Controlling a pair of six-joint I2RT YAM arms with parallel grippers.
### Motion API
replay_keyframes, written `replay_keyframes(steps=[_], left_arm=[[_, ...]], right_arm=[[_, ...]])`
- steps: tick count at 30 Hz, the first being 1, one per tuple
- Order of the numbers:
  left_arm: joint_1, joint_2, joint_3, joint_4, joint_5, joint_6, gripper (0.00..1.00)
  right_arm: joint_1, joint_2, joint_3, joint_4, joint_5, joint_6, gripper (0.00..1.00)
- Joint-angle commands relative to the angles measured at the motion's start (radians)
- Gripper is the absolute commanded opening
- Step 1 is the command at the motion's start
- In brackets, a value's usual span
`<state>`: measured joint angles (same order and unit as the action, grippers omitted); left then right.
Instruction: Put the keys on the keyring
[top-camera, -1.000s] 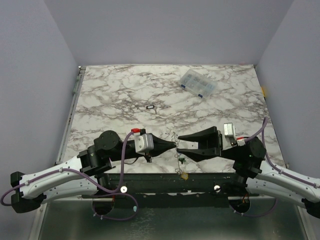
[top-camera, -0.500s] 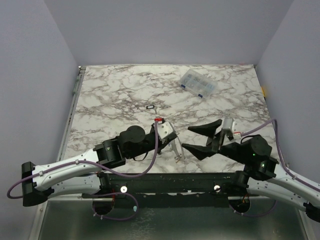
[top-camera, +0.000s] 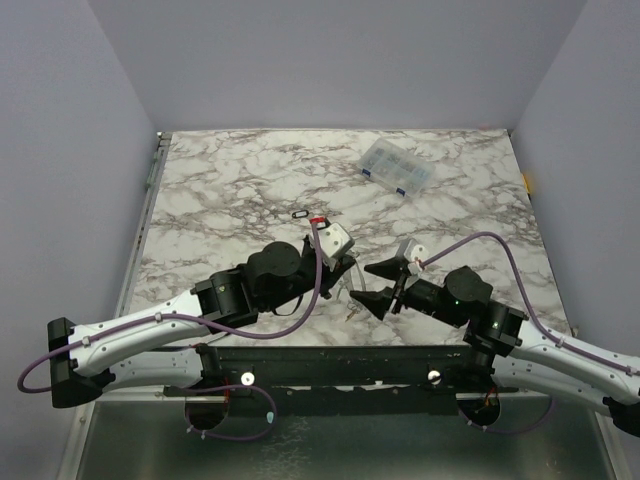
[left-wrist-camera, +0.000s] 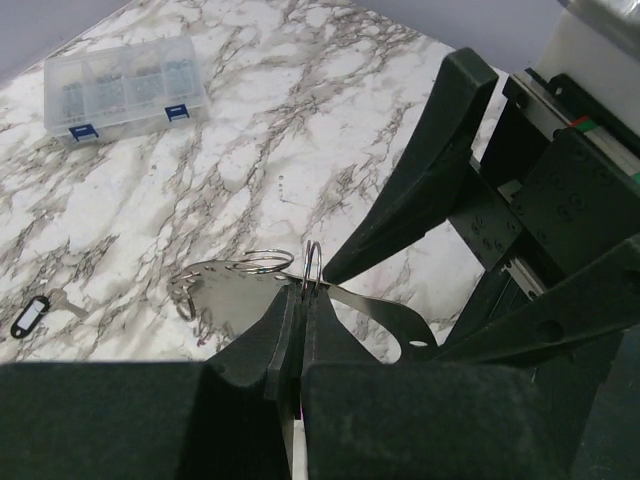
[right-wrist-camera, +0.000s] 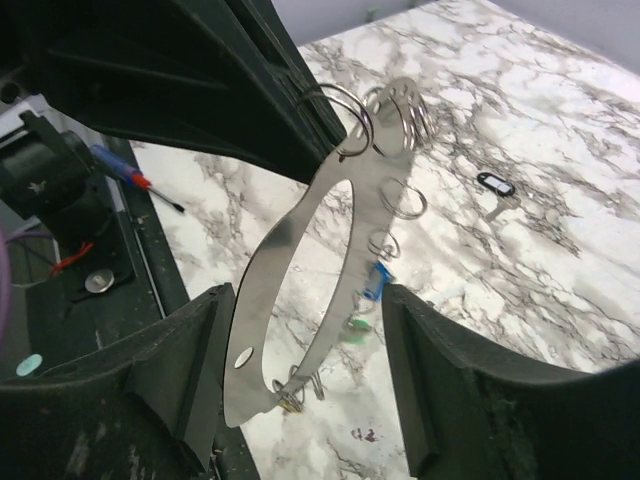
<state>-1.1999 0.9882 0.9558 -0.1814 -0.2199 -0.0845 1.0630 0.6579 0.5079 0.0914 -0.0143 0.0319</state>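
Jutting from the tight pinch of the left tool (left-wrist-camera: 300, 288), the keyring (right-wrist-camera: 268, 270) runs lengthwise between the wide jaws of the right tool (right-wrist-camera: 305, 300).

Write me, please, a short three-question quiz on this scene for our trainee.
1. True or false: the left claw is shut on the keyring.
2. Where is the black-rimmed oval tag? A: lying on the table. B: hanging on the keyring. C: inside the clear box.
3. In the right wrist view, which colour is the key hanging on the keyring just above the green key?

Key: 1 true; 2 A; 3 the blue key.
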Motion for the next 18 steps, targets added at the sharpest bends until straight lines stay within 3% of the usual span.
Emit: replay_keyframes(steps=[1,6,8,18], left_arm=[[-0.003,-0.012,0.048,0.0,-0.042,-0.049,0.0],[-0.002,0.003,0.062,-0.001,-0.054,-0.049,0.0],[-0.002,0.011,0.065,-0.004,-0.056,-0.049,0.0],[0.0,0.044,0.07,-0.056,-0.113,-0.11,0.0]], right_arm=[[-0.002,0.047,-0.014,0.059,0.091,-0.013,0.56],[-0.002,0.098,-0.007,0.1,0.119,-0.023,0.14],[-0.002,0.104,-0.003,0.11,0.126,-0.036,0.03],[-0.001,0.06,0.042,0.041,0.184,-0.162,0.01]])
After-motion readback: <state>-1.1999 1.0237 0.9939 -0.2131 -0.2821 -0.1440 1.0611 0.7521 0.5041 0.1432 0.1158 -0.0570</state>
